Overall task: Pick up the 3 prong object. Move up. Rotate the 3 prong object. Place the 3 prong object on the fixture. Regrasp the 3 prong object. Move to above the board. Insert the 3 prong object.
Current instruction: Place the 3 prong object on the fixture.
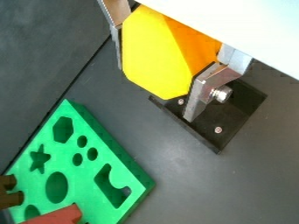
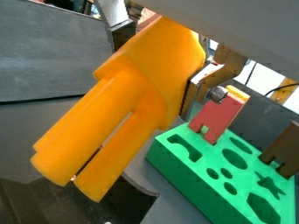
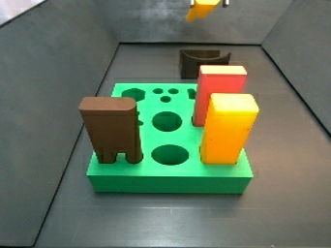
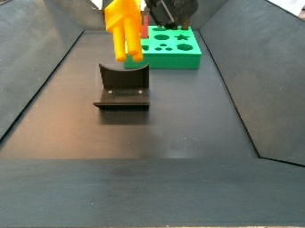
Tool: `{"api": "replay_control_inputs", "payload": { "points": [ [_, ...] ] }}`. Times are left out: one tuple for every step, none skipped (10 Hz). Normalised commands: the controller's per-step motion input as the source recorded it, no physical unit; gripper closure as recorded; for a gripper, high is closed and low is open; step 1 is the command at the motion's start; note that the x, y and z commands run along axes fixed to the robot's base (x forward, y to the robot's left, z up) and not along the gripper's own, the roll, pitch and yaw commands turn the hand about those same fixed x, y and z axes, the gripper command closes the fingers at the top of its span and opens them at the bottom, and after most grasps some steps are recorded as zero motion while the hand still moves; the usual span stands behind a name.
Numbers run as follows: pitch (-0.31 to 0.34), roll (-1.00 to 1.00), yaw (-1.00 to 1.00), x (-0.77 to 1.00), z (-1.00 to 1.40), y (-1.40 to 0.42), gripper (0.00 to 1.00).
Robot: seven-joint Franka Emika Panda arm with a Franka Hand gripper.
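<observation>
My gripper (image 1: pixel 163 63) is shut on the 3 prong object (image 1: pixel 158 52), a yellow-orange plastic piece. In a wrist view its prongs (image 2: pixel 100 149) point away from the fingers. A silver finger (image 1: pixel 208 92) shows on each side of it. In both side views the gripper (image 3: pixel 204 4) holds the piece (image 4: pixel 123 31) in the air over the fixture (image 4: pixel 121 87), a dark low block with a curved notch (image 3: pixel 203 60). The fixture's base plate (image 1: pixel 222 118) lies straight below the piece. The green board (image 3: pixel 149 160) with its holes lies apart from the fixture (image 1: pixel 76 166).
On the board stand a tall brown two-legged block (image 3: pixel 110 126), a red block (image 3: pixel 220 89) and a tall yellow-orange block (image 3: pixel 229 126). Grey walls (image 4: pixel 36 71) run along both sides of the dark floor.
</observation>
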Motion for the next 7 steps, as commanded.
{"api": "replay_control_inputs", "payload": {
  "points": [
    [0.022,-0.23,-0.10,0.07,-0.01,0.03,1.00],
    [0.143,-1.00,-0.04,0.13,-1.00,0.13,1.00],
    [0.142,-1.00,-0.04,0.13,-1.00,0.14,1.00],
    [0.179,-1.00,-0.07,0.14,-1.00,0.14,1.00],
    [0.191,-0.88,-0.10,0.16,-1.00,0.13,1.00],
    [0.169,-0.66,-0.13,0.17,-1.00,0.14,1.00],
    [0.147,-0.50,-0.16,0.18,-1.00,0.15,1.00]
  ]
}}
